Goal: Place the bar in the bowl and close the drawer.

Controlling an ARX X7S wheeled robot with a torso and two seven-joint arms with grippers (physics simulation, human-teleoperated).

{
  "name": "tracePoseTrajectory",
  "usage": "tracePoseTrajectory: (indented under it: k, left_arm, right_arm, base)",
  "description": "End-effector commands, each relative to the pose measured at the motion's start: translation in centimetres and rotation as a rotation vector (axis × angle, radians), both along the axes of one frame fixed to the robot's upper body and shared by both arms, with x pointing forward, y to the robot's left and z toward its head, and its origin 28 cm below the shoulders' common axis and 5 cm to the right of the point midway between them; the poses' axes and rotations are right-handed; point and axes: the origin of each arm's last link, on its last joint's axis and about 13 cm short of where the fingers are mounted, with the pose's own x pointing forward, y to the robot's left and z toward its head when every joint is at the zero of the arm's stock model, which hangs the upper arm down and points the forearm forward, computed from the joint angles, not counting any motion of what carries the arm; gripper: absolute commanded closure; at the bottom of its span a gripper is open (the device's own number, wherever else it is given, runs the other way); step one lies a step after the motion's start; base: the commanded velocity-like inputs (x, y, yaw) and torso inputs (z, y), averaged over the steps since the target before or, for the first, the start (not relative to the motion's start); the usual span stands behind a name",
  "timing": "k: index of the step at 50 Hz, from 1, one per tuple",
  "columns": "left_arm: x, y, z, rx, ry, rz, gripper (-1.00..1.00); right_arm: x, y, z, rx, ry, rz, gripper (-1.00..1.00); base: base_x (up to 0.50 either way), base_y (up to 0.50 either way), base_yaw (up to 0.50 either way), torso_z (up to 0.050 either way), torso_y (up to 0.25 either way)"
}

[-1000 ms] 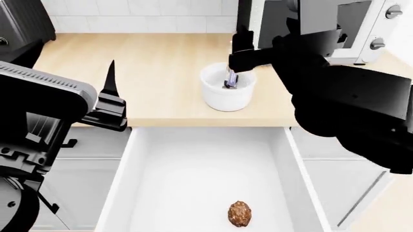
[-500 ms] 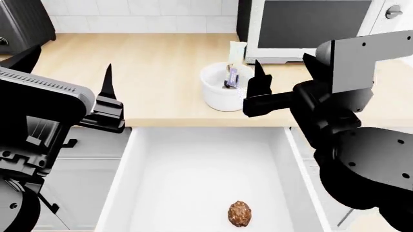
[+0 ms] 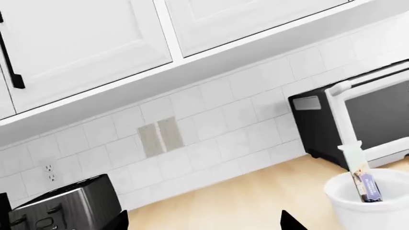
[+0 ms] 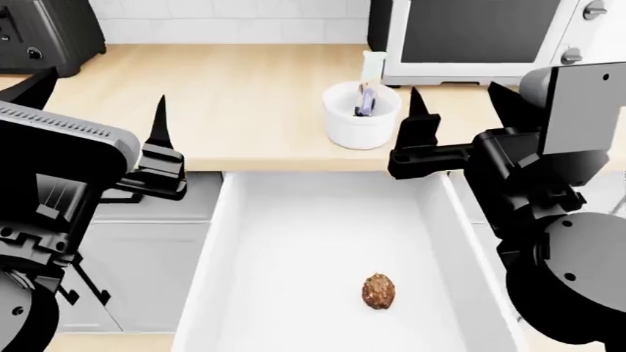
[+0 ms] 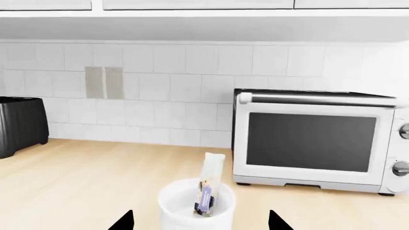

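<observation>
Bar [image 4: 367,89]: purple-blue wrapper, pale cream end uppermost; stands leaning inside the bowl [image 4: 354,129], cream end rising above the rim; free of both end effectors. Seen also in the right wrist view [image 5: 210,189] and left wrist view [image 3: 361,176]

Bowl: white, straight-sided, on the wooden surface [image 4: 245,103] near its front edge, just beyond and to the left of the right end effector [image 4: 459,110]; in front of the toaster oven [image 4: 479,37]

Right end effector: fingers apart, empty, pointing forward; one fingertip [image 4: 418,99] just beside the bowl, not touching it

Left end effector [image 4: 98,110]: fingers spread wide, empty, well apart from the bowl, above the left part of the surface

Drawer [image 4: 245,293]: white, pulled fully out below the surface edge, between the two arms and nearer the robot than both end effectors

Nut-like ball [image 4: 379,291]: brown, lumpy, on the drawer floor toward its front right

Toaster [image 4: 44,33]: black, at the far left rear of the surface, beyond the left end effector
</observation>
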Motion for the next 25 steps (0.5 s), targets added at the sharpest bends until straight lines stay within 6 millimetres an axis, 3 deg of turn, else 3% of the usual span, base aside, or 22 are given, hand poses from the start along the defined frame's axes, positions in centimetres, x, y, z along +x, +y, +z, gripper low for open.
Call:
tracePoseTrajectory:
  k: [1,25]
  left_arm:
    - [0.0,0.1,0.0,0.002,0.0,0.003,-1.0]
    - [-0.2,0.2,-0.3,0.003,0.0,0.009,-1.0]
  right_arm:
    - [-0.1,-0.1,0.1,-0.001,-0.009,-0.009,-1.0]
    - [-0.8,-0.8,1.2,-0.007,-0.07,-0.014,-1.0]
  base:
    - [-0.31,0.21,0.0,0.0,0.0]
    - [-0.02,0.47,0.0,0.0,0.0]
